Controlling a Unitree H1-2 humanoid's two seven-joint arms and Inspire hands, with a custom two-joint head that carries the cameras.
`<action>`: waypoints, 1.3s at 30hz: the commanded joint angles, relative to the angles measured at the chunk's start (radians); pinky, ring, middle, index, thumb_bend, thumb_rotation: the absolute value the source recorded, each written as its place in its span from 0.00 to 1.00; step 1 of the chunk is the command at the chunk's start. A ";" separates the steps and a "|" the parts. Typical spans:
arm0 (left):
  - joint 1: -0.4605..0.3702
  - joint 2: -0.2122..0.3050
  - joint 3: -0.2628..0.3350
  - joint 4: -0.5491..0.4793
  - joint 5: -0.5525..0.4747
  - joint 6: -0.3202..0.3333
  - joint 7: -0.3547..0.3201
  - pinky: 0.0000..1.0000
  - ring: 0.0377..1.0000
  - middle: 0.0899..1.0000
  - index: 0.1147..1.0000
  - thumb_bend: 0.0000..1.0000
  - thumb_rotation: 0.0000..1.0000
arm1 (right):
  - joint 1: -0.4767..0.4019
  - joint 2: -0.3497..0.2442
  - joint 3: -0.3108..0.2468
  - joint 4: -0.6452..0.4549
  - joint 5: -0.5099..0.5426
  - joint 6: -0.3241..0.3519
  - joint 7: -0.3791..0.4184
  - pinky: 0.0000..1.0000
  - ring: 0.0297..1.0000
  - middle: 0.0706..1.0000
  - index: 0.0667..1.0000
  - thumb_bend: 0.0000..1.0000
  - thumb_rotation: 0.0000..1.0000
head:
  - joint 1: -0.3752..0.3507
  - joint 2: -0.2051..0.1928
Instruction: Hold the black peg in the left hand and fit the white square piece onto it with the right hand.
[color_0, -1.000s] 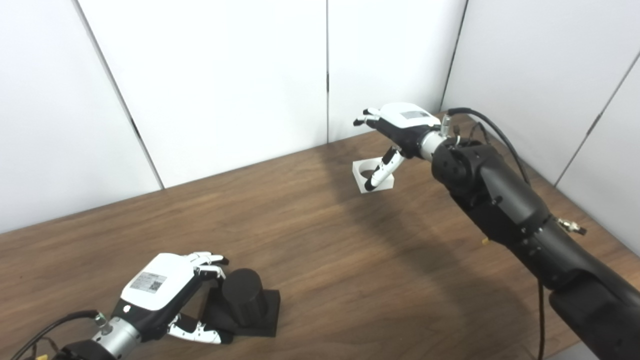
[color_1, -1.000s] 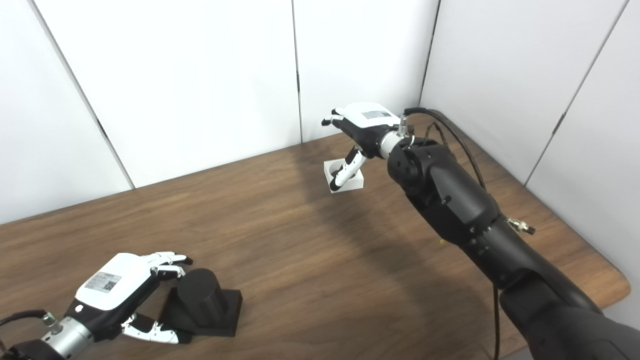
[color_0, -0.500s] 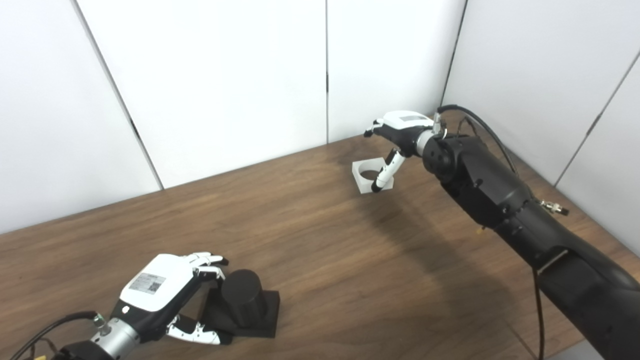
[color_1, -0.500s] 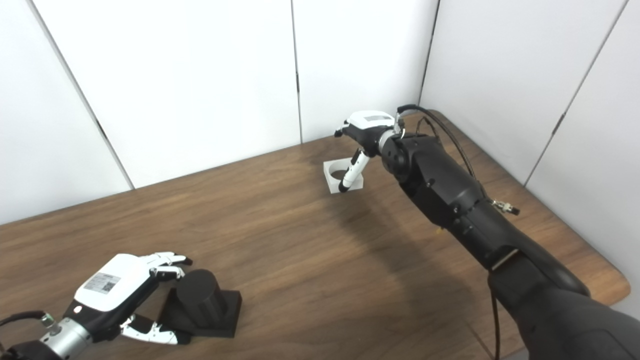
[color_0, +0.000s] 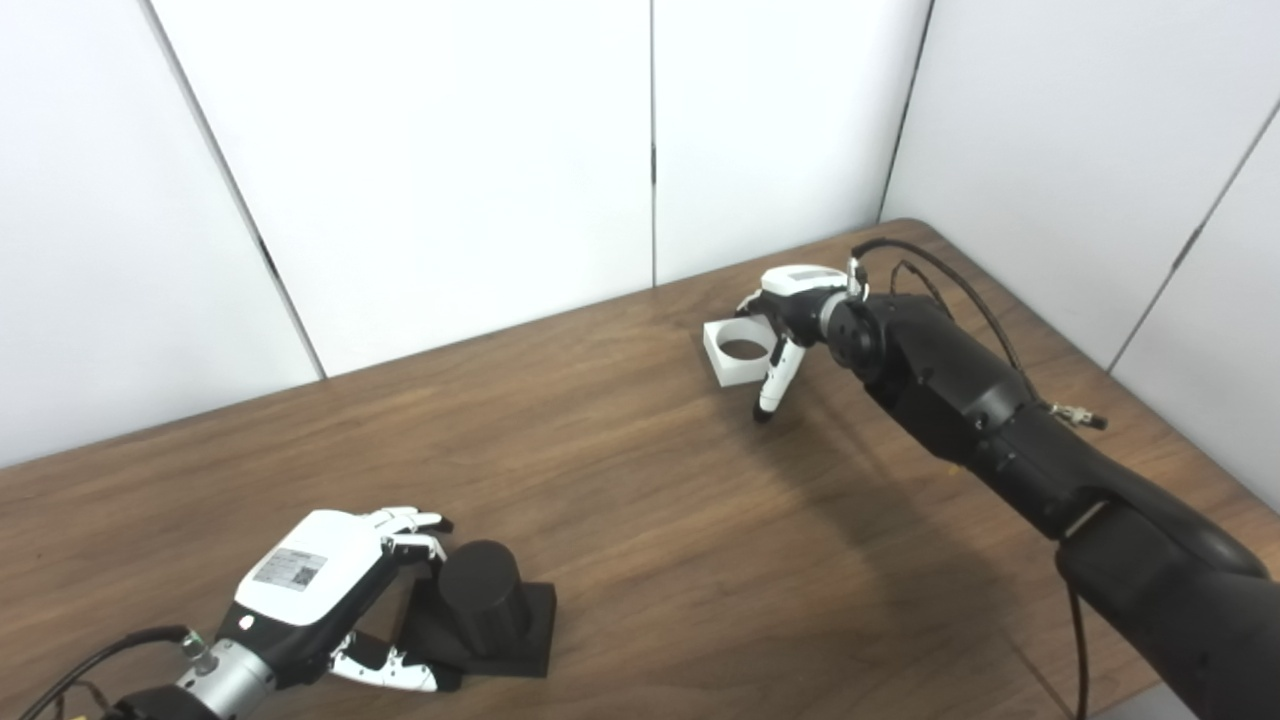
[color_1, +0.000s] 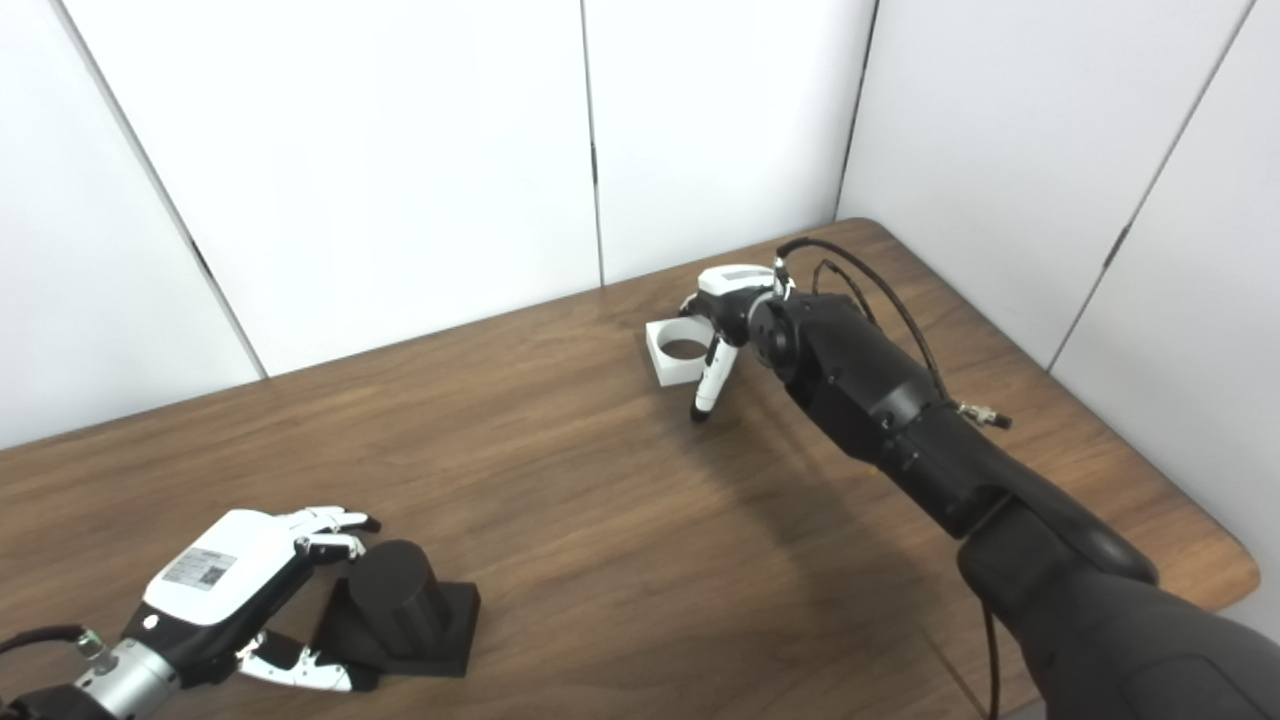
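Left hand (color_0: 320, 575) near left on desk (color_0: 640, 500), fingers spread around black peg (color_0: 480, 600), cupping it loosely; firm grasp cannot tell. Peg upright on its square base. White square piece (color_0: 738, 350) far right, flat on desk. Right hand (color_0: 785, 325) just right of piece, fingers apart, thumb pointing down beside it, holding nothing.
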 joint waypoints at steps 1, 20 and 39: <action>0.045 0.063 -0.021 0.024 0.058 0.017 -0.089 0.71 0.84 0.82 0.42 0.52 0.06 | -0.049 -0.013 -0.006 -0.013 0.000 -0.004 -0.017 0.96 0.96 0.95 0.84 0.97 0.23 | -0.001 0.001; 0.058 0.071 -0.005 0.000 0.058 0.011 -0.098 0.70 0.83 0.82 0.42 0.52 0.06 | -0.018 -0.026 0.005 -0.017 0.005 -0.056 -0.098 0.81 0.85 0.81 0.46 0.55 0.14 | -0.004 0.013; 0.053 0.068 0.001 -0.014 0.045 0.015 -0.109 0.69 0.83 0.82 0.42 0.52 0.06 | 0.038 -0.036 -0.061 -0.102 0.042 -0.147 -0.202 0.83 0.85 0.76 0.44 0.52 0.13 | 0.114 0.071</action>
